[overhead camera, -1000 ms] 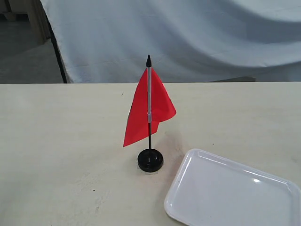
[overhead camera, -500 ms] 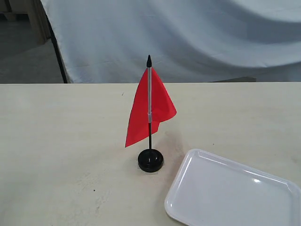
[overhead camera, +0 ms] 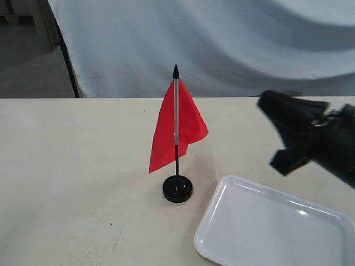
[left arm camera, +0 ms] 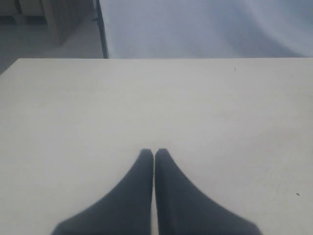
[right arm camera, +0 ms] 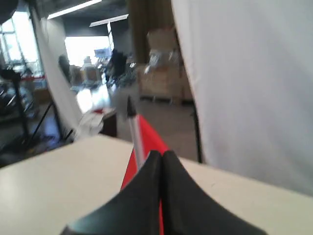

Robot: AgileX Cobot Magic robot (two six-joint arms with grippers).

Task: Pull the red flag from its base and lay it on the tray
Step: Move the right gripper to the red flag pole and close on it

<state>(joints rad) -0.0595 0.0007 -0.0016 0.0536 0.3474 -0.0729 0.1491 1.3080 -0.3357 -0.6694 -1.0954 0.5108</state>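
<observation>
The red flag (overhead camera: pixel 176 124) stands upright in its black base (overhead camera: pixel 177 189) at the middle of the table. The white tray (overhead camera: pixel 266 230) lies to its right at the front, with nothing in it. My right gripper (overhead camera: pixel 265 103) hangs above the tray's far edge, well to the right of the flag, shut and holding nothing. In the right wrist view its closed fingertips (right arm camera: pixel 161 152) point at the red flag (right arm camera: pixel 149 133), whose pole tip shows beyond them. My left gripper (left arm camera: pixel 154 152) is shut over bare table and is out of the exterior view.
A pale wooden table (overhead camera: pixel 66 166) carries everything. A white cloth backdrop (overhead camera: pixel 222 44) hangs behind its far edge. The right arm's dark body (overhead camera: pixel 327 144) reaches in from the right over the tray.
My right arm has come into the exterior view from the right, above the tray's far side. The flag's cloth has barely shifted; base and tray are where they were.
</observation>
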